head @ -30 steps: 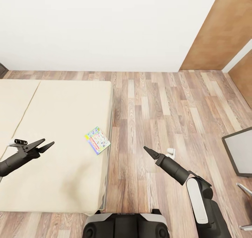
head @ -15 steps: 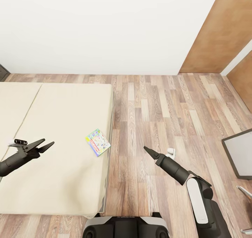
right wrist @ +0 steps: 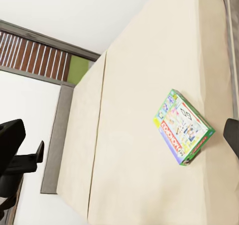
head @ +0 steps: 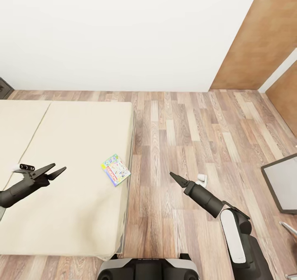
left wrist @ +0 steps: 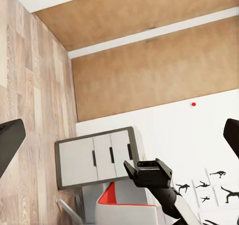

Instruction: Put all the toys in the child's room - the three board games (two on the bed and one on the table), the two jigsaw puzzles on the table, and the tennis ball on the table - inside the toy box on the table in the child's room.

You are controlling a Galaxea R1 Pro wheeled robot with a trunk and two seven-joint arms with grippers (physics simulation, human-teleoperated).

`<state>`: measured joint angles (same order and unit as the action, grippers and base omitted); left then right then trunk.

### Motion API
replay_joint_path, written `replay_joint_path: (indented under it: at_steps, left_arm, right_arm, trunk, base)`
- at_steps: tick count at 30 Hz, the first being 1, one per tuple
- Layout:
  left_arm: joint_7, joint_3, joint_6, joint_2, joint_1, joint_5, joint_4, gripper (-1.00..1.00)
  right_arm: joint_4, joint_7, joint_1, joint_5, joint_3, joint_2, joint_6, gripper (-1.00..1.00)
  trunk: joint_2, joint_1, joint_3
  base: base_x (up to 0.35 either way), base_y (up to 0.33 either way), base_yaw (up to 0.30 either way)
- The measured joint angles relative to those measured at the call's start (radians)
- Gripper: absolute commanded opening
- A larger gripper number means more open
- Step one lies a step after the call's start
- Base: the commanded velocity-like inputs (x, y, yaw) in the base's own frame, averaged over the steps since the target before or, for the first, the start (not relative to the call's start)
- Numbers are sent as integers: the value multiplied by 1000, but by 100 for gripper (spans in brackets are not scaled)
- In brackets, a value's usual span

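Shifted slightly down in view since a second ago: bed point(head: 62, 181), floor point(head: 185, 123). Left gripper point(head: 54, 171) parted over bed; right gripper point(head: 175, 177) parted over floor. Beyond, board game point(head: 115, 170) flat near bed's edge.

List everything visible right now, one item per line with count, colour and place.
board game: one, pale green with a bright cover, flat on the bed near its floor-side edge.
bed: one, cream-beige, left of the head view.
cabinet: one, dark-framed with a grey top, right edge.
right wrist camera mount: one, white, by the right gripper.
left gripper: black, open, over the bed.
right gripper: black, above the floor.
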<state>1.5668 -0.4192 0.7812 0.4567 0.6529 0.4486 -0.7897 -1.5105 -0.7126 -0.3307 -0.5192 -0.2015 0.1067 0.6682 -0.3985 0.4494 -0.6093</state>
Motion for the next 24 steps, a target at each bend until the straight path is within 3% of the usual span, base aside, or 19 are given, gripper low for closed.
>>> replay_joint_path:
  at_steps: [24]
  left_arm:
    - [0,-1,-1,-3,0,-2,0,100]
  right_arm:
    - [1,-2,0,-3,-7,-2,1,100]
  trunk:
    - [0,0,39]
  base:
    - [0,0,0]
